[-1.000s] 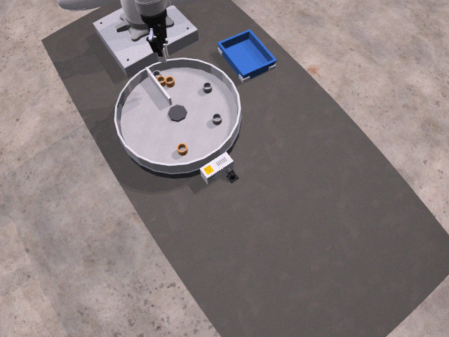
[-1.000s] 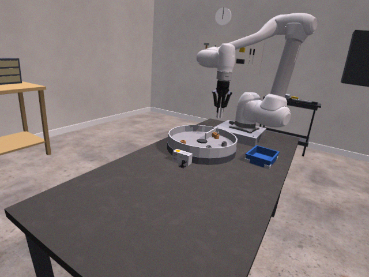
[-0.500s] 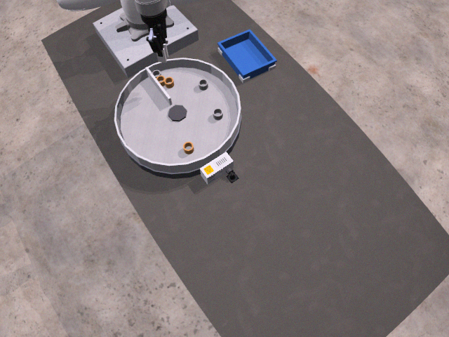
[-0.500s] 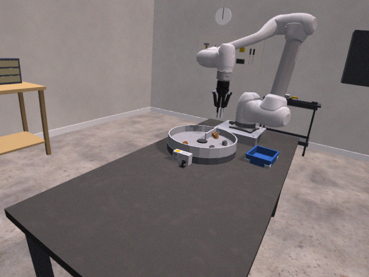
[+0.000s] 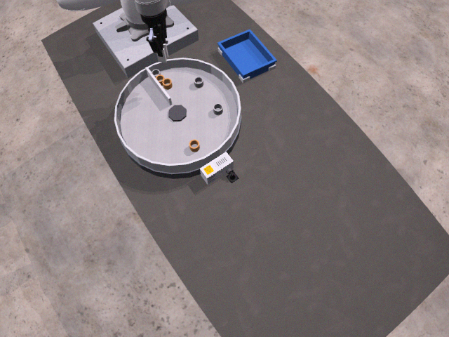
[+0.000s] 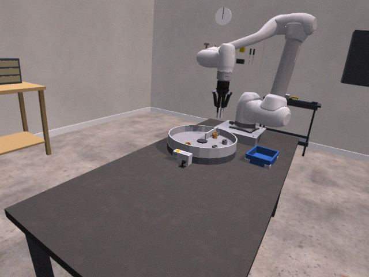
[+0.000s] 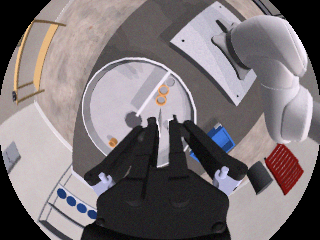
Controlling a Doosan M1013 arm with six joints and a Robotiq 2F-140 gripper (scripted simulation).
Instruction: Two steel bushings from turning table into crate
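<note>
Here, steel bushings (image 5: pixel 198 81) upright, bores skyward; end effector (image 5: pixel 163 54) nearly closed, empty.
</note>
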